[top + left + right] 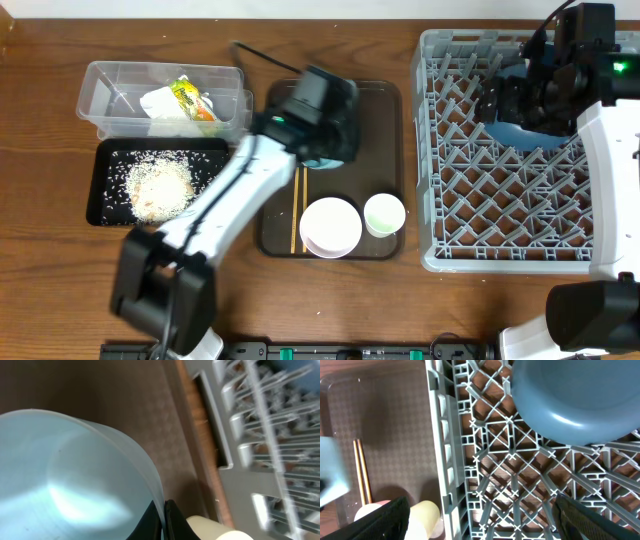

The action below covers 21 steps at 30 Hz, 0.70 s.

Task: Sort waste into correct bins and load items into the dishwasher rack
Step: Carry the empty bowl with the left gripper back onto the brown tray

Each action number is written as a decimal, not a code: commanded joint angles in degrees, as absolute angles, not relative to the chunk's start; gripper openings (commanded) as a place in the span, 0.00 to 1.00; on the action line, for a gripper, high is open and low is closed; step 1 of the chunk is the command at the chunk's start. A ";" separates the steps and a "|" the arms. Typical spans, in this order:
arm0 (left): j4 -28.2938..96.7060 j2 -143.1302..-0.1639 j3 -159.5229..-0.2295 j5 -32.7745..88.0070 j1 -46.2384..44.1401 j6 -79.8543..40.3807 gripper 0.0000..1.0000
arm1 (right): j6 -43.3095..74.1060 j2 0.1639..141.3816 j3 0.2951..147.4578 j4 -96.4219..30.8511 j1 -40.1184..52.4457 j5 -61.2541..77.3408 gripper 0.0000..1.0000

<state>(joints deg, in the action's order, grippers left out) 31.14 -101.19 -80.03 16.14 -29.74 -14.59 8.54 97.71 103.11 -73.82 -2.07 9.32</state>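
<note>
Status, overhead cam: left gripper (pixel 322 135) holds the light blue bowl (pixel 325 160) in the air above the far end of the brown tray (pixel 385 100); the arm hides the grip. White bowl (pixel 330 226), green cup (pixel 384 213) and chopsticks (pixel 297 205) wait on the same tray. Napkin (pixel 165 103) and wrapper (pixel 188 95) are in the clear tub (pixel 100 85), rice (pixel 155 185) in the black tray (pixel 105 150). Right gripper (pixel 515 100) hangs over the dishwasher rack (pixel 430 150), dark blue plate (pixel 525 135) below it.

Left wrist: fills that gap. Fingers (pixel 151 521) look pressed together on the bowl (pixel 65 475) rim, one inside, one outside. It's a thin-edge pinch, so my call: keep the bowl level, clear the rack wall before lowering, and pick slots away from the plate.

Right wrist: only view showing the right jaws spread wide, nothing held. Plate (pixel 575 400) rests among the pegs, apart from both fingers. The bowl pinch is invisible here.
</note>
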 commanded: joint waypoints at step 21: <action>27.77 -106.74 -80.18 8.29 -30.00 -13.89 0.44 | 10.00 96.66 103.48 -70.74 5.34 9.50 0.87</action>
